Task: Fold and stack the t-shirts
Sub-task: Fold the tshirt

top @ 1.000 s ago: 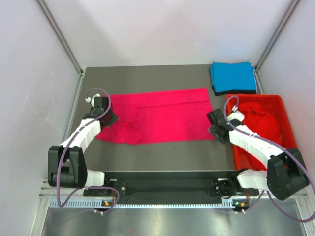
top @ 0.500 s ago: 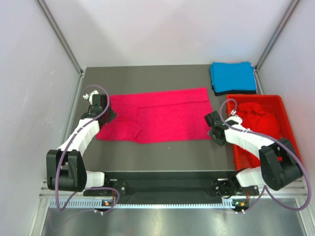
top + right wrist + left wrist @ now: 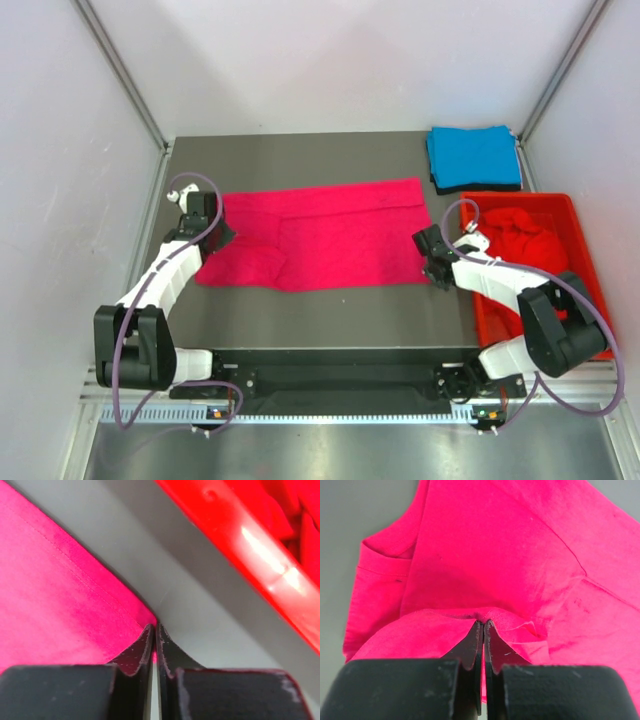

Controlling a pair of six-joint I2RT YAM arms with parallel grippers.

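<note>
The left arm (image 3: 165, 275) and right arm (image 3: 497, 278) pair white link shells with black joint housings. A lilac-grey cable (image 3: 184, 181) loops along each. The left claw (image 3: 483, 627) and right claw (image 3: 154, 629) carry matte black fingers (image 3: 135, 652), lightly scuffed.

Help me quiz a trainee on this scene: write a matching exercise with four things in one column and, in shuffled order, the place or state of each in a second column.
Things:
1. pink t-shirt
2. blue t-shirt
3. red t-shirts
4. left gripper

Places or states:
A. folded, at the far right corner of the table
B. heaped in the red crate
C. shut on the left edge of the pink cloth
D. spread flat in the middle of the table

Pairs: 1-D, 2-A, 3-B, 4-C
</note>
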